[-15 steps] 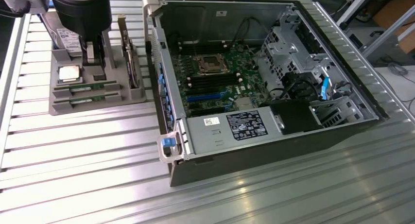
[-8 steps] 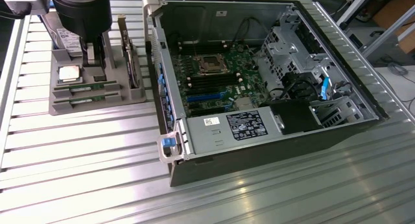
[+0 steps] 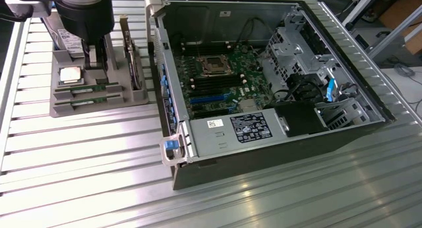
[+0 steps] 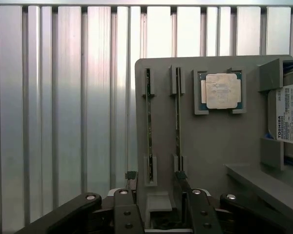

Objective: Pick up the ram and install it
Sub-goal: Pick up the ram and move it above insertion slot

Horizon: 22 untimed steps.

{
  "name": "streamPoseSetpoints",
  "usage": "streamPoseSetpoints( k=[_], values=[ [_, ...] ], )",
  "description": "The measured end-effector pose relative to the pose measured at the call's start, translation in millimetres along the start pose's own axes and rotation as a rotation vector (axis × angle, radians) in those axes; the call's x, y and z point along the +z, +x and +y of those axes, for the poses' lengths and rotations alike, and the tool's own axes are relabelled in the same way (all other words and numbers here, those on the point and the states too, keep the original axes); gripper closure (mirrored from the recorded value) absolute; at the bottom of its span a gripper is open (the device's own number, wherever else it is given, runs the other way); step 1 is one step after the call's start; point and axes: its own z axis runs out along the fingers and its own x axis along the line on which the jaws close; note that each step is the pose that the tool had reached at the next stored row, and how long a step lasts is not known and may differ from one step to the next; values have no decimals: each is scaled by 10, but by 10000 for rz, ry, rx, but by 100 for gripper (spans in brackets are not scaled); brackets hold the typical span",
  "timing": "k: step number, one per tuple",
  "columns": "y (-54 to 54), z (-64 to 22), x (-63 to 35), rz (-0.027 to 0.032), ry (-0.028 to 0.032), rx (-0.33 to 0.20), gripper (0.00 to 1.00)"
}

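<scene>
**Gripper open over parts tray, both ram sticks seated in tray**

The ribbed aluminium table [image 3: 99,154] carries two things: a grey parts tray [image 3: 86,112] at the left and an open computer case [image 3: 264,161] at the right.

At the near end of the case a silver power supply [image 3: 231,131] with a dark label is seen. Farther in lies the green motherboard [image 3: 218,84], with a square processor socket [image 3: 216,65] and long dark slots [image 3: 209,82] just on the near side of it.

On the tray, the near ram stick [image 3: 89,102] stands on its long edge in the nearest pair of holders. The far ram stick [image 3: 89,88] is held the same way just behind it, parallel and apart from it. In the wrist view both are seen edge-on as thin green lines, near ram stick [image 4: 149,131] and far ram stick [image 4: 177,126]. Behind them the square silver processor [image 3: 70,75] sits in its corner brackets.

The gripper [image 3: 99,57] is held above the tray, past the processor. In the wrist view the gripper [image 4: 156,195] is seen with its jaws part open and nothing held between them; the ends of both sticks lie close to its fingertips. Contact with either stick cannot be confirmed.

Farthest back on the tray a labelled hard drive [image 3: 66,39] lies flat, partly covered by the arm.
</scene>
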Motion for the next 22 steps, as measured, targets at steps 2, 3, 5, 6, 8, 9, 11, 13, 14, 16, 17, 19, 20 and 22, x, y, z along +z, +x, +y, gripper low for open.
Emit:
streamPoseSetpoints(
  k=[2,3,5,6,8,9,11,13,14,16,17,19,20,22],
  values=[
    [0,0,12,5,0,0,58],
    [0,-1,16,6,1,0,58],
    [0,-1,29,13,-1,1,58],
    [0,-1,33,14,-1,1,58],
    [-1,-2,40,16,0,1,58],
    [-1,-2,45,17,1,0,58],
    [0,-1,52,19,0,-2,58],
    [-1,3,58,20,-1,-9,58],
    [-1,6,62,19,0,-16,58],
    [-1,18,72,20,1,-43,58],
    [-1,27,79,20,3,-64,58],
    [-1,38,88,26,0,-136,58],
    [-1,39,91,31,2,-232,58],
    [-2,39,94,39,6,-434,58]
  ],
)
